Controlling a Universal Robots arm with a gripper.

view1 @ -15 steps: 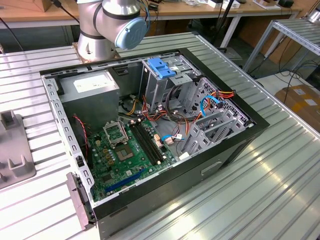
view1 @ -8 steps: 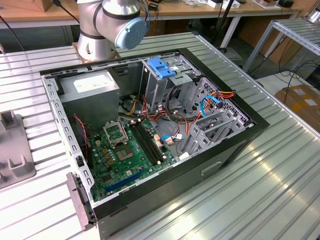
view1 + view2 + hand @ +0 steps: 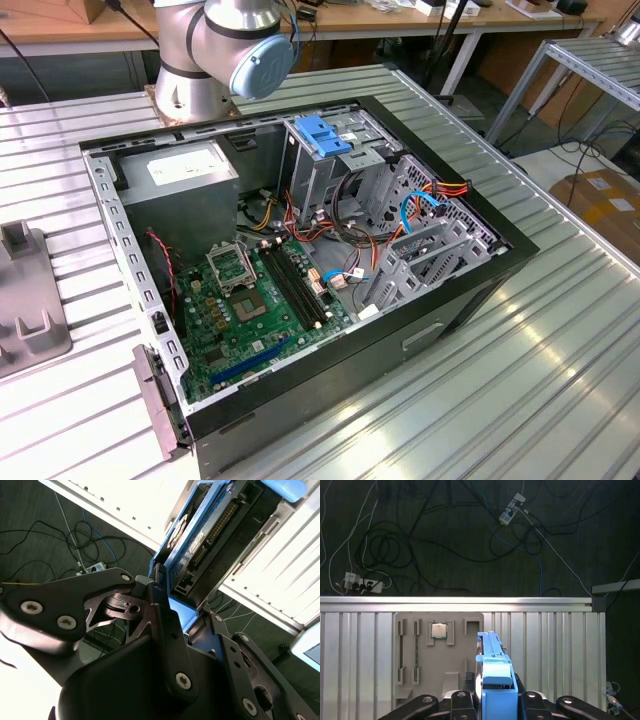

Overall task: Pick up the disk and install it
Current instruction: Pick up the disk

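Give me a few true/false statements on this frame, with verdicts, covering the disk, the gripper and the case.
1. The gripper is shut on the disk. True.
2. The computer case is closed. False: it lies open, with its green board showing.
3. A grey tray with a small chip lies on the ribbed table. True.
4. The disk sits in the case. False: it is in the gripper, with the tray beyond it.

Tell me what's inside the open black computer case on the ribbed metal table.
A green motherboard, a grey power supply box, a metal drive cage topped by a blue plastic bracket and coloured cables. The cage walls hide what sits in its bays.
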